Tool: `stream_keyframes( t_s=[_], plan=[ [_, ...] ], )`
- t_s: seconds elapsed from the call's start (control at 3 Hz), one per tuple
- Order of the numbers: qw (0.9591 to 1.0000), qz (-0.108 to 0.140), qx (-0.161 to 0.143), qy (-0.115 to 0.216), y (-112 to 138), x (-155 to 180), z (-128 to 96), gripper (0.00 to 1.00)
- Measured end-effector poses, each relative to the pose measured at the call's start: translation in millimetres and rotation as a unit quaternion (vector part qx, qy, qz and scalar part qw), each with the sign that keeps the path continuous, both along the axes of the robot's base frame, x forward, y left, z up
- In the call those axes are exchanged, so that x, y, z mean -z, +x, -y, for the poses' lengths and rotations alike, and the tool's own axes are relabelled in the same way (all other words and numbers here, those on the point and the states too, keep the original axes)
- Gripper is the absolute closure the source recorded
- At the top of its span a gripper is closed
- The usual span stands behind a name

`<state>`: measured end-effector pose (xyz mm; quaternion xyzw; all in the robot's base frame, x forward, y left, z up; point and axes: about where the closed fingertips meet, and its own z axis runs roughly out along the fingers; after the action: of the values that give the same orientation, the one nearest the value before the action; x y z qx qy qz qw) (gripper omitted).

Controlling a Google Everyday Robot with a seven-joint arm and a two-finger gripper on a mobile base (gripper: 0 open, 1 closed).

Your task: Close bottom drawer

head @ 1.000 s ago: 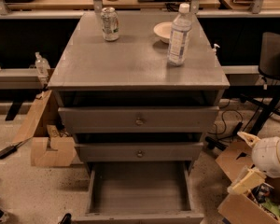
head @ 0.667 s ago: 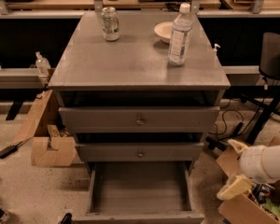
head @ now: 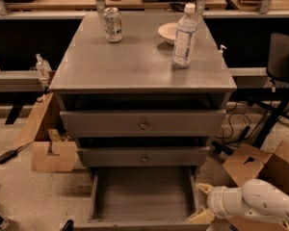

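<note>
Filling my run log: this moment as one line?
bottom drawer: pulled out, empty | gripper: open, at drawer's right front corner, contact unclear | task: not done

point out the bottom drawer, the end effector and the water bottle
bottom drawer (head: 142, 192): camera view, bare inside floor
end effector (head: 202, 203): camera view, between fingertips, right of drawer
water bottle (head: 184, 38): camera view, label

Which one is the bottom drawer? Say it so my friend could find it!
Look at the grey cabinet with a can and bottle on top; three drawers run down its front. The bottom drawer is the lowest one, with the gripper beside its right front corner. Unlike the top drawer and middle drawer, it is pulled far out, showing its empty inside.
</note>
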<state>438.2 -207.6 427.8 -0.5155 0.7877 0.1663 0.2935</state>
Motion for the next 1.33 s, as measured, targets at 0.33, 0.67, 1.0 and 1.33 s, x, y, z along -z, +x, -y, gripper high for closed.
stream_keyframes(
  t_s=[0.33, 0.67, 1.0, 1.33],
  plan=[
    [0.9995, -0.03, -0.002, 0.012, -18.9, 63.8, -11.3, 0.49],
    [0.9991, -0.037, -0.003, 0.018, -23.7, 69.8, -16.1, 0.71],
    [0.9991, -0.038, -0.004, 0.019, -24.5, 71.0, -17.6, 0.95],
    [0.998, -0.06, -0.003, 0.022, -39.5, 99.4, -25.7, 1.0]
  ],
)
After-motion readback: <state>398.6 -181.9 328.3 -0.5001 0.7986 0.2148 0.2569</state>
